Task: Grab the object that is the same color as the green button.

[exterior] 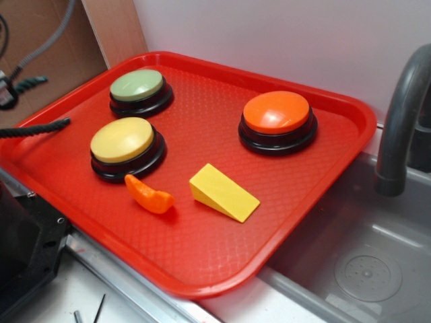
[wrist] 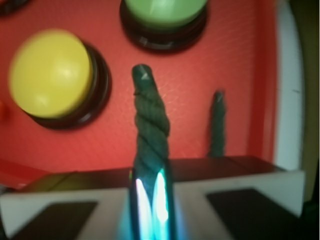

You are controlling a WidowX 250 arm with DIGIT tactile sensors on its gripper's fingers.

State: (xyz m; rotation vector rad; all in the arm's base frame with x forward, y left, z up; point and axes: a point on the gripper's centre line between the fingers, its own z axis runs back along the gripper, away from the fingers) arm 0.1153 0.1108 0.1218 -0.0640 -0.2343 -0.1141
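**Rope in the claw, grab looks done**

Red tray (exterior: 316, 175) fills most of the exterior view, sitting beside a grey sink basin (exterior: 377, 269) with a dark faucet (exterior: 397, 128) at right. On the tray: orange button (exterior: 277, 113) at the far right, yellow button (exterior: 122, 140) near left, green button (exterior: 137, 86) at the far left corner. Yellow wedge (exterior: 223, 192) and orange curved piece (exterior: 149, 195) lie untouched near the tray's front, just beside the yellow button.

The green rope piece (wrist: 150, 125) is not on the tray surface. In the wrist view it sticks out from between the fingers, pinched at its lower end, with another twisted dark-green rope end to the right. In the exterior view its dark twisted end pokes in from the left edge over the tray rim, near the yellow button.

Gripper (wrist: 150, 200) is closed on the rope; jaws nearly together with only the rope between. The arm itself is mostly out of the exterior frame.

Judgement: right object picked by colour match, grasp appears secure, rope seems lifted clear. Little or nothing left except holding it.
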